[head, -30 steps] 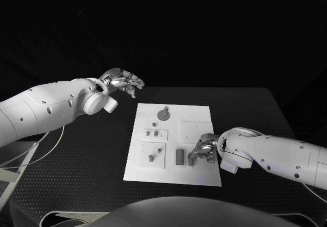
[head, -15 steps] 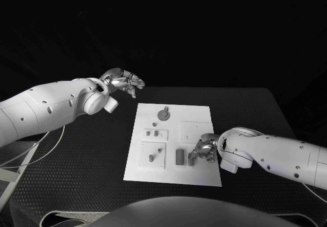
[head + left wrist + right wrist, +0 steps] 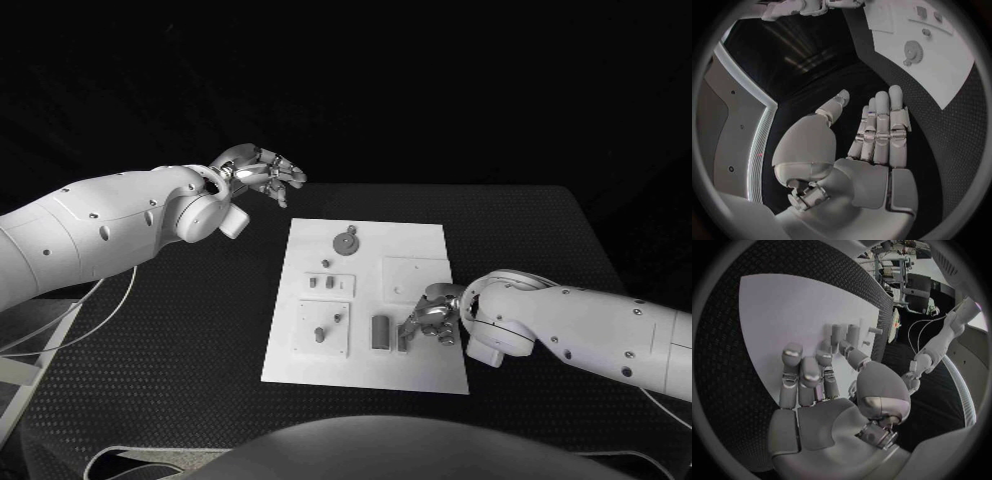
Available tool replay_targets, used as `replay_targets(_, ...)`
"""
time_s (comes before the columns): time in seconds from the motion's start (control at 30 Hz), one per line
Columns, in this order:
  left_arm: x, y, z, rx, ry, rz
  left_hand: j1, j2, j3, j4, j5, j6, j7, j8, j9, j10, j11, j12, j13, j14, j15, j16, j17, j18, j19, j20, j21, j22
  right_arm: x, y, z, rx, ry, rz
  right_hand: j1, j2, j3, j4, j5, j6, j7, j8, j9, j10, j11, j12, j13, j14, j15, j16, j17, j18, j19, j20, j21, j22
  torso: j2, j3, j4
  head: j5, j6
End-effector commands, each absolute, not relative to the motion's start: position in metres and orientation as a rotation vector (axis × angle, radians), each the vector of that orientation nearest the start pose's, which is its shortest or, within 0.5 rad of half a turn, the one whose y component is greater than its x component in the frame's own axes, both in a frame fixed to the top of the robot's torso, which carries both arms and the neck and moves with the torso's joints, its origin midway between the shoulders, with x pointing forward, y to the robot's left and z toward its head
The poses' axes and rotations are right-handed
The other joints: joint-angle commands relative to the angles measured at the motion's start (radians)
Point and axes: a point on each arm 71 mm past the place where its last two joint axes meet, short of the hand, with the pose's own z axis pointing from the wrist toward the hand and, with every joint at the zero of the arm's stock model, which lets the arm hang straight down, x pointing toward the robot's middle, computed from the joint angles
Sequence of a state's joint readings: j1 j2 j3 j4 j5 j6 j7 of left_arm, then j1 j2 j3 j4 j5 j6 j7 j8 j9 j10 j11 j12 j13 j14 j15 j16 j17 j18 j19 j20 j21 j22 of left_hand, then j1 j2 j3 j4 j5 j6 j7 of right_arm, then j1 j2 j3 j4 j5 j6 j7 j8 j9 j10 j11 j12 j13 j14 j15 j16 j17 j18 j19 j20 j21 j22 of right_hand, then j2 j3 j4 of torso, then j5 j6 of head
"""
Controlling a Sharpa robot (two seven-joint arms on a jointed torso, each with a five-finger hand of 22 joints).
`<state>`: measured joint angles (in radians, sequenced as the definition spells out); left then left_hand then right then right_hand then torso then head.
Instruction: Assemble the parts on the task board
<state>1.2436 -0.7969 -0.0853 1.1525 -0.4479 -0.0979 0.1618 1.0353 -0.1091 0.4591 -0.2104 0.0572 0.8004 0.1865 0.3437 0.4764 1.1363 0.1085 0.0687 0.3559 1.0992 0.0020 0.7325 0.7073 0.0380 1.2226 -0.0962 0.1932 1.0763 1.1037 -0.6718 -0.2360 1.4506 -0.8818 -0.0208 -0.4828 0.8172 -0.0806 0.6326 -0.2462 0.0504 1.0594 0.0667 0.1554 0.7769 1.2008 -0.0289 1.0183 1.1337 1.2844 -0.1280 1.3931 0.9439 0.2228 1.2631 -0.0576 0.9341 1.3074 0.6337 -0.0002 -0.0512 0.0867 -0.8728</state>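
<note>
Board (image 3: 418, 300) lies white in the middle of the black table (image 3: 173, 330), with small grey parts (image 3: 381, 332) on it. Right hand (image 3: 430, 318) sits low on the board's right side, near the lower right of the frame; I cannot tell if it holds a part. Left hand (image 3: 264, 172) hangs in the upper left, off the board, fingers straight, holding nothing.

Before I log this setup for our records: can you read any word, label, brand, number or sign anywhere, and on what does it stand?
None can be read.
Task board: plain white, no print visible.
Parts such as the gear: no markings visible.
Left robot hand and right robot hand: no lettering visible.
Table: bare black mesh texture.
</note>
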Motion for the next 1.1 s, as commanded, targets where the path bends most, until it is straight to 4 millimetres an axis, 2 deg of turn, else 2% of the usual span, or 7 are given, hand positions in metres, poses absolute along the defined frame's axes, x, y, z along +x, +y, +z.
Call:
replay_targets(0.03, 0.543, 0.290, -0.202, -0.772, 1.747, -1.107, -0.006, -0.002, 0.000, 0.008, -0.001, 0.000, 0.004, 0.006, -0.001, -0.002, 0.005, 0.000, 0.001, 0.006, 0.003, -0.004, 0.001, 0.049, 0.006, 0.003, -0.004, 0.001, 0.419, -0.158, -0.335, 0.315, 2.548, 0.501, -0.006, -0.010, 0.001, 0.009, -0.002, -0.023, 0.023, -0.006, -0.002, -0.004, 0.006, -0.004, -0.002, 0.006, -0.003, -0.006, -0.001, 0.039, 0.007, -0.003, -0.006, 0.003, 0.000, 0.0004, -0.0004, -0.001, 0.000)
replay_targets(0.63, 0.543, 0.291, -0.202, -0.772, 1.745, -1.106, -0.007, -0.002, -0.001, 0.009, -0.001, -0.001, 0.005, 0.006, -0.002, -0.002, 0.005, 0.000, 0.001, 0.006, 0.003, -0.004, 0.002, 0.049, 0.006, 0.003, -0.004, 0.001, 0.419, -0.163, -0.333, 0.318, 2.526, 0.530, -0.032, -0.038, 0.009, 0.037, -0.002, -0.023, 0.023, -0.006, -0.005, -0.007, 0.006, -0.003, -0.002, 0.007, -0.003, -0.008, -0.001, 0.039, 0.009, -0.006, -0.009, 0.003, 0.000, 0.0006, -0.0001, 0.000, 0.000)
replay_targets(0.87, 0.543, 0.291, -0.202, -0.772, 1.744, -1.105, -0.006, -0.002, 0.000, 0.009, -0.001, -0.001, 0.005, 0.007, -0.002, -0.002, 0.005, 0.001, 0.001, 0.006, 0.003, -0.004, 0.002, 0.049, 0.006, 0.003, -0.004, 0.002, 0.413, -0.171, -0.330, 0.246, 2.523, 0.537, -0.013, -0.067, 0.021, 0.026, -0.002, -0.011, 0.019, 0.001, -0.002, -0.005, 0.002, 0.001, -0.001, 0.008, -0.005, -0.007, 0.000, 0.039, 0.013, -0.011, -0.008, 0.005, 0.000, 0.0012, -0.0008, 0.001, 0.000)
replay_targets(1.1, 0.543, 0.291, -0.202, -0.771, 1.745, -1.107, -0.006, -0.002, 0.000, 0.009, -0.001, -0.001, 0.005, 0.007, -0.002, -0.002, 0.005, 0.001, 0.001, 0.006, 0.003, -0.005, 0.002, 0.049, 0.006, 0.003, -0.004, 0.002, 0.408, -0.169, -0.327, 0.059, 2.513, 0.512, 0.037, -0.076, 0.035, -0.001, -0.002, 0.028, 0.007, 0.027, 0.012, 0.010, -0.008, 0.007, -0.001, 0.013, -0.014, -0.003, 0.004, 0.039, 0.019, -0.012, -0.005, 0.008, 0.000, 0.0012, -0.0017, -0.001, 0.000)
